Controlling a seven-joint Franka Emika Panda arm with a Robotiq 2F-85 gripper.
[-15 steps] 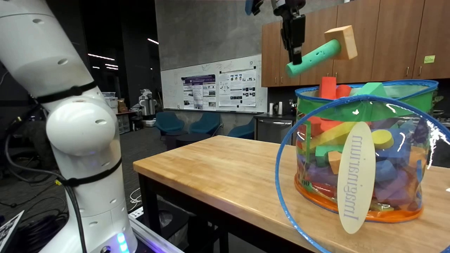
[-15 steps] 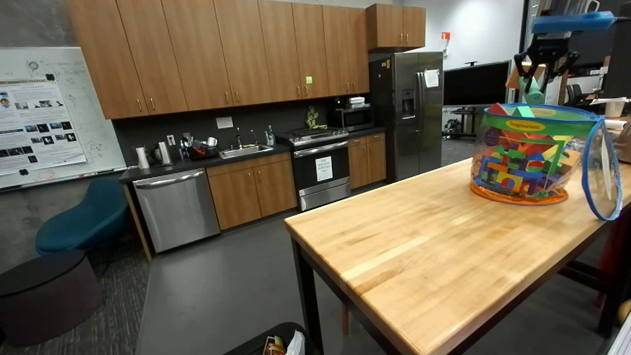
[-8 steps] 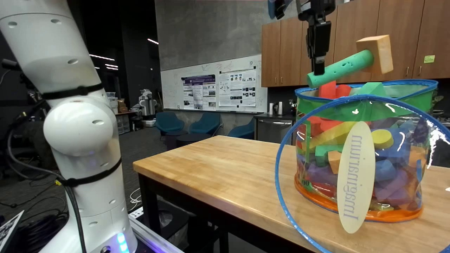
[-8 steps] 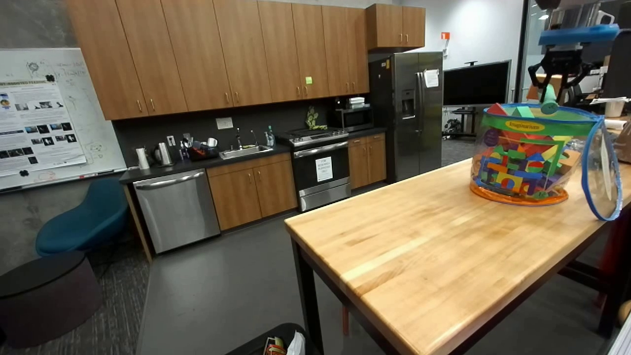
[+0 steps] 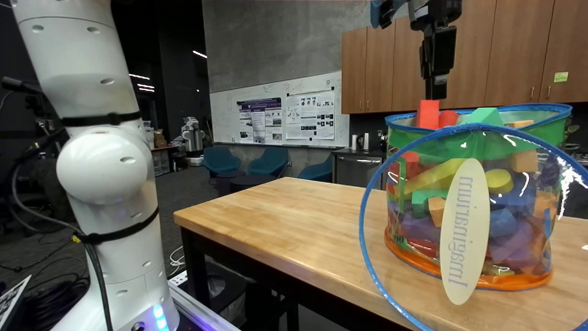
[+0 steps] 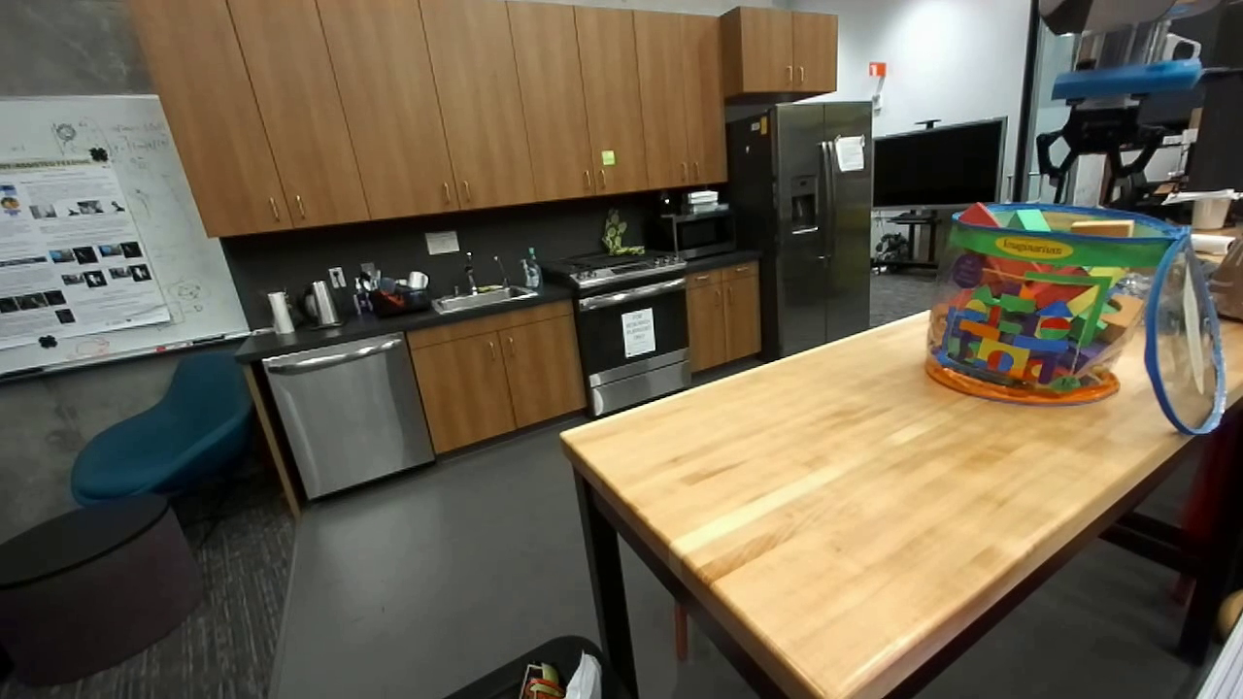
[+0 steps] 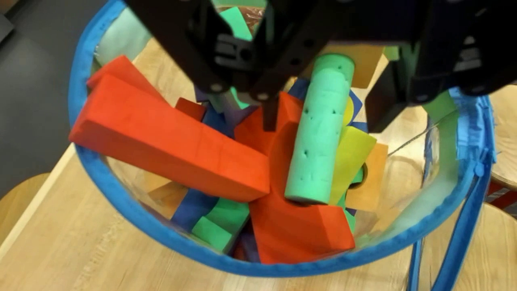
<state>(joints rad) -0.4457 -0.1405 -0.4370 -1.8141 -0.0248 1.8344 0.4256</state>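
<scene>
My gripper stands open above the mouth of a see-through bag, its rim blue. Below and between the parted fingers lies a green cylinder, with a gap on both sides. At its far end is a tan block, partly hidden by the gripper; the block also shows at the rim in an exterior view. A long red block leans over the rim. Several other coloured blocks fill the bag. In both exterior views the gripper hangs just over the bag with nothing held.
The bag stands on a wooden table. Its transparent round lid hangs down at the side, with an oval label. The white robot arm rises beside the table. Kitchen cabinets stand behind.
The gripper has moved across over the bag and lower, then opened. The green cylinder and tan block, held before, have dropped into the bag.
</scene>
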